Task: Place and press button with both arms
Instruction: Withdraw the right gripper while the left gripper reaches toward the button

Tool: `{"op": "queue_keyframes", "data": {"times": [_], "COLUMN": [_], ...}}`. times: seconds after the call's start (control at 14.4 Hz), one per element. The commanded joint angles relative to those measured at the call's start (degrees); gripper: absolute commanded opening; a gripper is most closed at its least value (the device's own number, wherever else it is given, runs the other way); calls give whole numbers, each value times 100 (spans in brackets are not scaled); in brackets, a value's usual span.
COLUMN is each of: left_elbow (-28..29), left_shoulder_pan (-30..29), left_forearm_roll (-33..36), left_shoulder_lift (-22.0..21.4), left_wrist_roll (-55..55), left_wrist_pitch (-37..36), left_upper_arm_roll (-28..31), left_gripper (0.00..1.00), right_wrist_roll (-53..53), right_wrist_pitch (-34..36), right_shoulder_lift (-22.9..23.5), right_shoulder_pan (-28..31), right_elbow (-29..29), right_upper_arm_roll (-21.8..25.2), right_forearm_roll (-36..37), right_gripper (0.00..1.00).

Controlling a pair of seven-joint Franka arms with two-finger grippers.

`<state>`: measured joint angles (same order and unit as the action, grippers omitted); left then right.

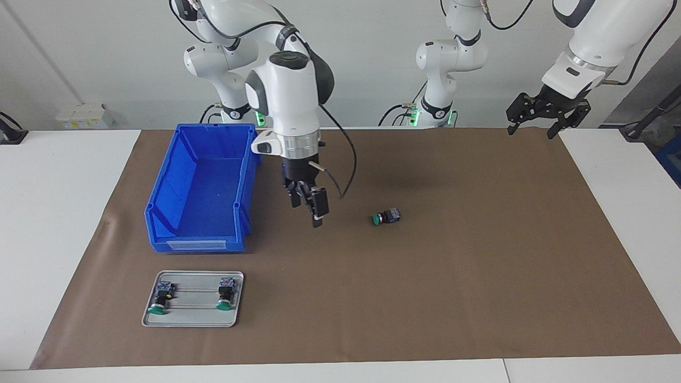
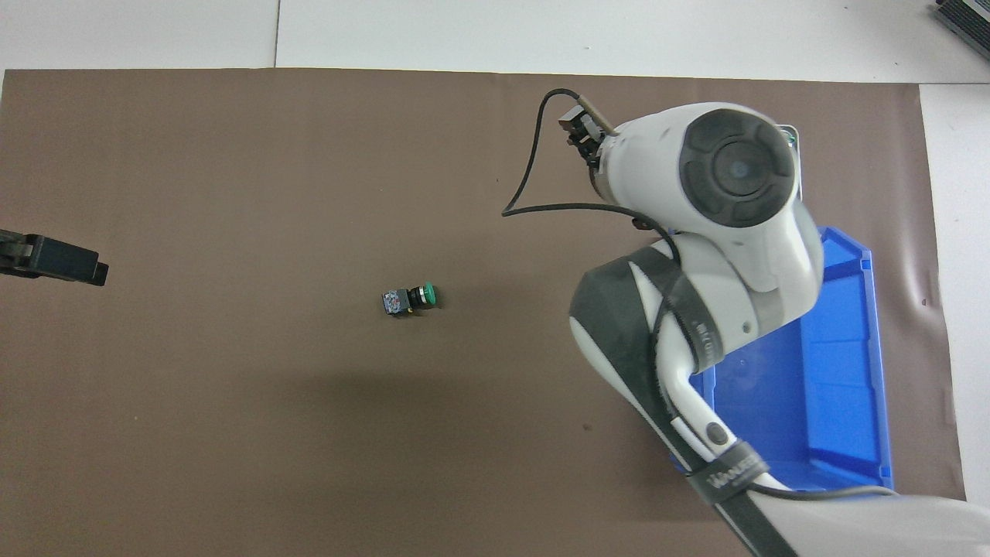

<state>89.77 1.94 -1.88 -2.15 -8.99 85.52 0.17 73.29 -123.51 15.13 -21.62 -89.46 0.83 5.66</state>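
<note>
While lying on its side, button (image 1: 387, 216) sits apart from right gripper (image 1: 308, 208).

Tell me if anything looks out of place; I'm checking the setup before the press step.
One button lies on its side alone on the brown mat, while two others sit in the grey tray. The right gripper hangs open over the mat beside the blue bin; the left gripper waits open.

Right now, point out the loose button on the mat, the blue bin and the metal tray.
loose button (image 1: 385, 216), facing view, on its black body.
blue bin (image 1: 162, 181), facing view, on its side wall.
metal tray (image 1: 194, 317), facing view, on its bare rim.
</note>
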Motion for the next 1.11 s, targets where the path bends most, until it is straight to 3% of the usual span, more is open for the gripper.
{"op": "queue_keyframes", "data": {"times": [0.0,0.28,0.49,0.63,0.7,1.04], "left_elbow": [216,295,655,752,814,1569], "left_shoulder_pan": [78,367,579,772,843,1484], "left_forearm_roll": [83,83,83,65,39,21], "left_shoulder_lift": [-172,-181,-295,-321,-313,-129], "left_wrist_roll": [-24,-59,-251,-804,-928,-1553], "left_wrist_pitch": [79,245,991,1071,1133,2265], "left_upper_arm_roll": [-78,-105,-140,-140,-140,-140], "left_gripper": [100,100,100,100,100,100], "right_wrist_roll": [-2565,-4670,-5612,-6375,-6527,-6354], "right_wrist_pitch": [510,1520,2495,3591,3867,3510], "right_shoulder_lift": [-615,-1134,-1494,-1461,-1452,-1811], "right_shoulder_pan": [893,1739,2274,2408,2425,2426], "right_elbow": [-256,-133,112,786,825,-35], "right_upper_arm_roll": [-91,-74,-39,-30,-30,-47], "right_forearm_roll": [-714,-777,-777,-550,-461,-522], "right_gripper": [100,100,100,100,100,100]}}
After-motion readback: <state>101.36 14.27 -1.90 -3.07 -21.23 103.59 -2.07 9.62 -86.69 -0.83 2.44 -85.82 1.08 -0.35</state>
